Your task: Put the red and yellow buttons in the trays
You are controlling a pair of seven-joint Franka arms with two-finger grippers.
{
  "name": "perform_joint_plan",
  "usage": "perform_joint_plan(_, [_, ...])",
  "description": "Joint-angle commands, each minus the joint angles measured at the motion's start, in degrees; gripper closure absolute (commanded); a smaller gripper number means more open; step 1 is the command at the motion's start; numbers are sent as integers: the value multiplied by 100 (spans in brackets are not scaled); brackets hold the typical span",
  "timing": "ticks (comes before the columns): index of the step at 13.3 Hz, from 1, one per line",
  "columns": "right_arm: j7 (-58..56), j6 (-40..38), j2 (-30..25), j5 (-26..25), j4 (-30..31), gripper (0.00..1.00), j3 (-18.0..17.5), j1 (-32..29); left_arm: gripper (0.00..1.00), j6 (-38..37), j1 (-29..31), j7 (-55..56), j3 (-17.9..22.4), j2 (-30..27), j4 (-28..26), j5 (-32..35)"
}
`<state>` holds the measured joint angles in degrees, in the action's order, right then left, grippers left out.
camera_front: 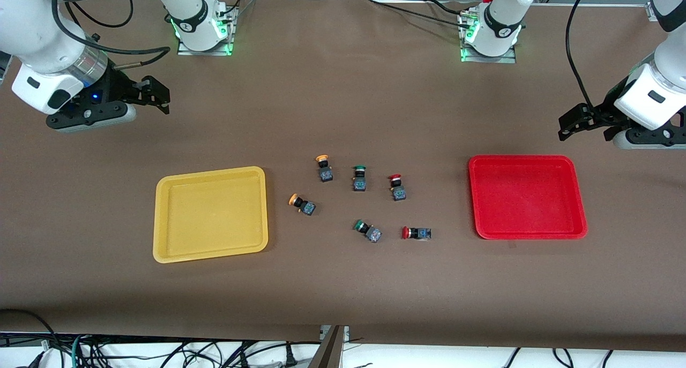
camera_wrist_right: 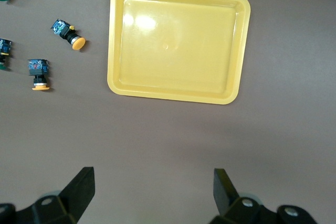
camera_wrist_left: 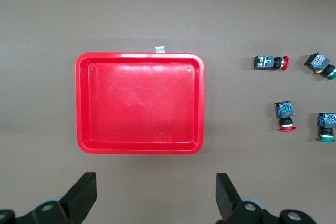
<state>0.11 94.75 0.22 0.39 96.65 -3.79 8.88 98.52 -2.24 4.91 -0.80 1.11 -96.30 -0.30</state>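
An empty yellow tray (camera_front: 210, 213) lies toward the right arm's end and an empty red tray (camera_front: 527, 196) toward the left arm's end. Between them lie two yellow buttons (camera_front: 323, 167) (camera_front: 302, 204) and two red buttons (camera_front: 396, 187) (camera_front: 416, 233). My right gripper (camera_front: 158, 96) is open and empty over bare table; its wrist view shows the yellow tray (camera_wrist_right: 178, 43) and both yellow buttons (camera_wrist_right: 68, 33) (camera_wrist_right: 38, 73). My left gripper (camera_front: 569, 126) is open and empty over bare table; its wrist view shows the red tray (camera_wrist_left: 139, 103) and both red buttons (camera_wrist_left: 272, 62) (camera_wrist_left: 285, 115).
Two green-capped switches (camera_front: 359, 178) (camera_front: 367, 231) lie among the buttons; they also show in the left wrist view (camera_wrist_left: 325, 126) (camera_wrist_left: 321, 65). The brown table cover runs wide around the trays. Cables hang under the table edge nearest the front camera.
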Motion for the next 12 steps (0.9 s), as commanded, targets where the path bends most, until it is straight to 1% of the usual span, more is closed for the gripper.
perform_joint_plan(1, [-81,-123,22,-74,-76,0,-114,-115,0,-105,-48,36,10,47,111,127])
perform_joint_plan(3, [-116,-132,31,-74,-76,1,-114,-115,0,-105,-57,19,10,204,268,118])
perform_joint_plan(5, [-125,-132,40,-74,-76,0,-114,-115,0,-445,-74,-17,10,301,314,40])
perform_joint_plan(7, [-125,-123,40,-74,-76,0,-114,-115,0,-833,-354,27,-95,941,366,109])
perform_joint_plan(8, [-125,-123,40,-74,-76,0,-114,-115,0,-791,-477,79,-104,1135,392,110])
perform_joint_plan(9, [-125,-123,48,-74,-76,0,-114,-115,0,-643,-513,141,-96,1424,427,31])
perform_joint_plan(10, [-125,-123,57,-74,-76,1,-114,-115,0,-162,-531,281,-104,1618,602,30])
perform_joint_plan(12, [-125,-123,75,-74,-76,0,-114,-115,0,875,-610,580,-122,1962,621,-13])
